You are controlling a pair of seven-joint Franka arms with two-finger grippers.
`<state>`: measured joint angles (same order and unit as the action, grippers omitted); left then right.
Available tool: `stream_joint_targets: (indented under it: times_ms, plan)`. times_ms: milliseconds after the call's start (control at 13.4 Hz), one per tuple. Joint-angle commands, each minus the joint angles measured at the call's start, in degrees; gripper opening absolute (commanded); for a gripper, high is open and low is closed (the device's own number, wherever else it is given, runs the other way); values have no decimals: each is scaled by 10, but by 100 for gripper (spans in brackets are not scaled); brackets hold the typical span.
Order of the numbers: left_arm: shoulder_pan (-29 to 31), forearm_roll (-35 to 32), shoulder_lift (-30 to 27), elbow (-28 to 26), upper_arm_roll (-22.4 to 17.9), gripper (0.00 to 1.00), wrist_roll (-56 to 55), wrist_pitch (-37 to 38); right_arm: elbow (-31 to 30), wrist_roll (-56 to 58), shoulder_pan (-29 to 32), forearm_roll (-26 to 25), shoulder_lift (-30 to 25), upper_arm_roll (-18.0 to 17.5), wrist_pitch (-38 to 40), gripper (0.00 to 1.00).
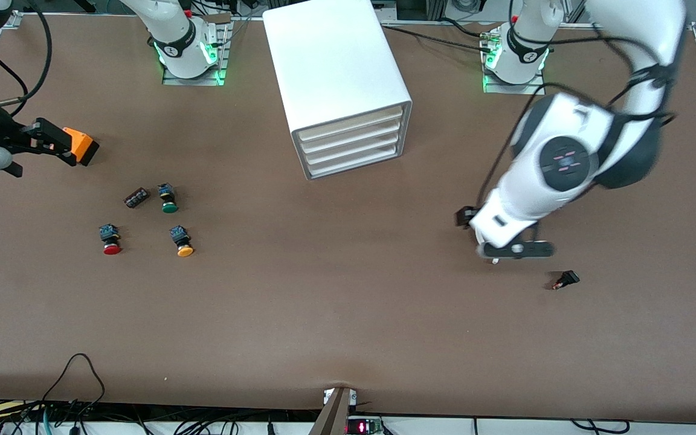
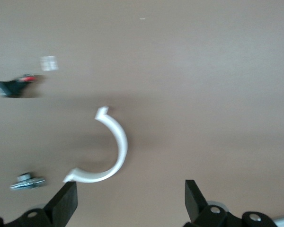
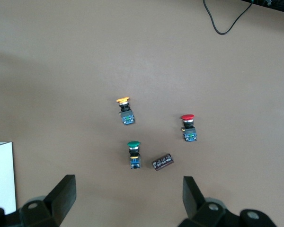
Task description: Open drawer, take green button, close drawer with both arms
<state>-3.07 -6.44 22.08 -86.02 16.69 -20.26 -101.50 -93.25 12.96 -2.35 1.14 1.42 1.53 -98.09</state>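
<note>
My left gripper (image 2: 128, 201): wide, empty, over a white curved plastic clip (image 2: 110, 150) | my right gripper (image 3: 128, 198): wide, empty, over the table; small green-capped push button (image 3: 134, 154) below it | white four-drawer cabinet (image 1: 336, 78): drawers closed.

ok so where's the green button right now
The green button lies on the table toward the right arm's end, beside a small dark component, farther from the front camera than the orange-capped button.

The front camera is looking down from high across the surface (image 1: 348, 338), facing both bases. Each wrist camera is looking straight down, closer; the right one is sharing the button (image 3: 134, 154) cluster with it.
</note>
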Motion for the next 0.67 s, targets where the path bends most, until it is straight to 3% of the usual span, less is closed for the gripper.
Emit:
stream_joint_targets:
  times_ms: [0, 224, 596]
  plan:
    - [10, 27, -70, -35, -50, 100, 111, 40, 10, -1, 6, 2, 0, -4, 12, 100]
    - [24, 28, -97, -38, -89, 100, 182, 64, 10, -1, 7, 2, 0, -4, 12, 100]
    - [42, 28, -172, -88, -133, 100, 225, 81, 10, -2, 7, 1, 1, -3, 13, 100]
